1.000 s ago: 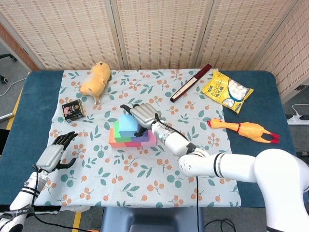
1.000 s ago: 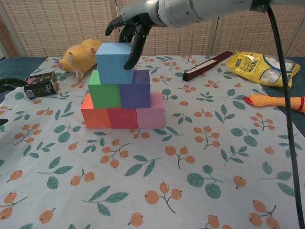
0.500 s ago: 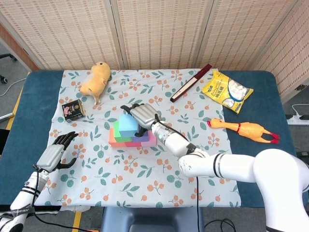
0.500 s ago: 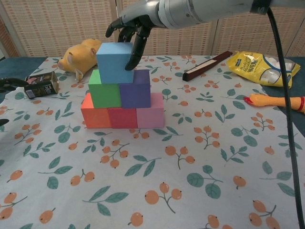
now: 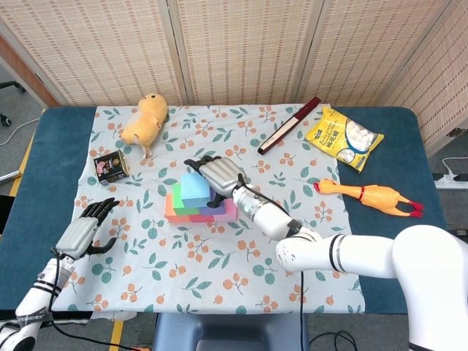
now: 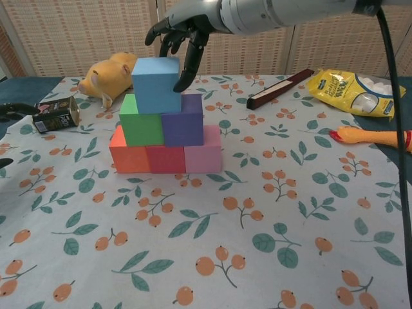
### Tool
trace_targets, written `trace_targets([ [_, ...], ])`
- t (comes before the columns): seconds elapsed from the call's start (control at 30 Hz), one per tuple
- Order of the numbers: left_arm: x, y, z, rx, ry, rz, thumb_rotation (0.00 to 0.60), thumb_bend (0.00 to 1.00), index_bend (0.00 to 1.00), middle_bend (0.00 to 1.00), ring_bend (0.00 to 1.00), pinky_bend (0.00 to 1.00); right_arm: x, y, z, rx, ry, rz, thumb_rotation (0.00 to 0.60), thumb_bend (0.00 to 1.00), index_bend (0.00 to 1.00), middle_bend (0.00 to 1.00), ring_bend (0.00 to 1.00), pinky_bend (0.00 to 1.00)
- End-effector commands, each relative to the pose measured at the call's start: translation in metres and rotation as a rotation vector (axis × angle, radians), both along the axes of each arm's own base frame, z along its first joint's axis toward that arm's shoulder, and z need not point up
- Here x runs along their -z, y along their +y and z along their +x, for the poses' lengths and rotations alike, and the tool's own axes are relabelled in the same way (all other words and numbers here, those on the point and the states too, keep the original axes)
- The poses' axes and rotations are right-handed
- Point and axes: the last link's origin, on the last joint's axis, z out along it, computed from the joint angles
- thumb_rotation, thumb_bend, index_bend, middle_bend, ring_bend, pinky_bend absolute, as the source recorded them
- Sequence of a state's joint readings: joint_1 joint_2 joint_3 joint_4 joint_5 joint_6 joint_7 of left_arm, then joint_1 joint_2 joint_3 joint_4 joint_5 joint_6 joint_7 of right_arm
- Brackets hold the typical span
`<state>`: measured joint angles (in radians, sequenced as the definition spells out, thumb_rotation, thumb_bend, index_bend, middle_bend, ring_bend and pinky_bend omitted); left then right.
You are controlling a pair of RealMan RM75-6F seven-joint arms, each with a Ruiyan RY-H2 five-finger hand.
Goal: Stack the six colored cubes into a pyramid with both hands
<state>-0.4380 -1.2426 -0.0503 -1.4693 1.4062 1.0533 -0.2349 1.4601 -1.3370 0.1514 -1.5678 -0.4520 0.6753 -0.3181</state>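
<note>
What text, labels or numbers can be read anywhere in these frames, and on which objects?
Yellow snack bag: red characters printed on it, too small to read.
Dark can: label printing, too blurred to read.
Colored cubes, including the blue cube: no visible markings.

We find the cube stack (image 6: 164, 119) left of centre on the bench (image 6: 309, 212); plush toy (image 6: 109, 74) and can (image 6: 56, 114) upper left, snack bag (image 6: 351, 84) and rubber chicken (image 6: 373, 137) right.
</note>
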Motion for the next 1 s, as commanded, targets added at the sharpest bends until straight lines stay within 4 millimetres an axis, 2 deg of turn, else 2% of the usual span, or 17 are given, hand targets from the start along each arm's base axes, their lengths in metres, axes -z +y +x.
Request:
trace_targets([
  [0.03, -0.001, 0.001, 0.0, 0.008, 0.003, 0.006, 0.6, 0.4, 0.02, 0.0, 0.0, 0.01, -0.018, 0.004, -0.008, 0.011, -0.025, -0.026, 0.6, 0.09, 0.0, 0.15, 0.08, 0.18],
  [0.13, -0.003, 0.002, -0.001, 0.016, -0.005, 0.015, 0.6, 0.4, 0.02, 0.0, 0.0, 0.01, -0.041, 0.01, -0.025, 0.039, -0.056, -0.057, 0.6, 0.09, 0.0, 0.15, 0.08, 0.18],
  [0.27, -0.002, 0.002, 0.0, 0.036, -0.033, -0.004, 0.6, 0.4, 0.03, 0.0, 0.0, 0.02, -0.067, 0.018, -0.065, 0.116, -0.075, -0.085, 0.6, 0.09, 0.0, 0.15, 0.08, 0.18],
  [0.4, 0.004, 0.006, 0.007, 0.076, -0.041, -0.024, 0.6, 0.4, 0.03, 0.0, 0.0, 0.01, -0.07, 0.022, -0.102, 0.201, -0.079, -0.068, 0.6, 0.14, 0.01, 0.15, 0.08, 0.18],
  [0.5, 0.011, 0.01, 0.013, 0.099, -0.036, -0.052, 0.6, 0.4, 0.03, 0.0, 0.0, 0.01, -0.065, 0.02, -0.121, 0.246, -0.084, -0.048, 0.597, 0.25, 0.08, 0.15, 0.07, 0.14],
  [0.6, 0.018, 0.014, 0.019, 0.117, -0.014, -0.072, 0.6, 0.41, 0.03, 0.0, 0.0, 0.01, -0.058, 0.019, -0.131, 0.251, -0.074, -0.029, 0.525, 0.33, 0.1, 0.14, 0.02, 0.07],
  [0.67, 0.022, 0.015, 0.02, 0.116, -0.005, -0.083, 0.6, 0.41, 0.02, 0.0, 0.0, 0.01, -0.055, 0.019, -0.136, 0.245, -0.061, -0.025, 0.376, 0.37, 0.11, 0.11, 0.0, 0.01],
  [0.73, 0.027, 0.016, 0.02, 0.112, 0.008, -0.095, 0.6, 0.41, 0.01, 0.0, 0.0, 0.01, -0.053, 0.019, -0.141, 0.24, -0.048, -0.022, 0.269, 0.38, 0.1, 0.08, 0.0, 0.0],
  [0.77, 0.03, 0.016, 0.02, 0.109, 0.018, -0.1, 0.6, 0.41, 0.01, 0.0, 0.0, 0.01, -0.051, 0.019, -0.144, 0.238, -0.04, -0.022, 0.239, 0.38, 0.1, 0.07, 0.0, 0.0],
  [1.0, 0.044, 0.02, 0.006, 0.045, 0.119, -0.116, 0.6, 0.41, 0.01, 0.0, 0.0, 0.01, -0.028, 0.022, -0.166, 0.252, 0.034, 0.017, 0.188, 0.38, 0.06, 0.05, 0.0, 0.0],
])
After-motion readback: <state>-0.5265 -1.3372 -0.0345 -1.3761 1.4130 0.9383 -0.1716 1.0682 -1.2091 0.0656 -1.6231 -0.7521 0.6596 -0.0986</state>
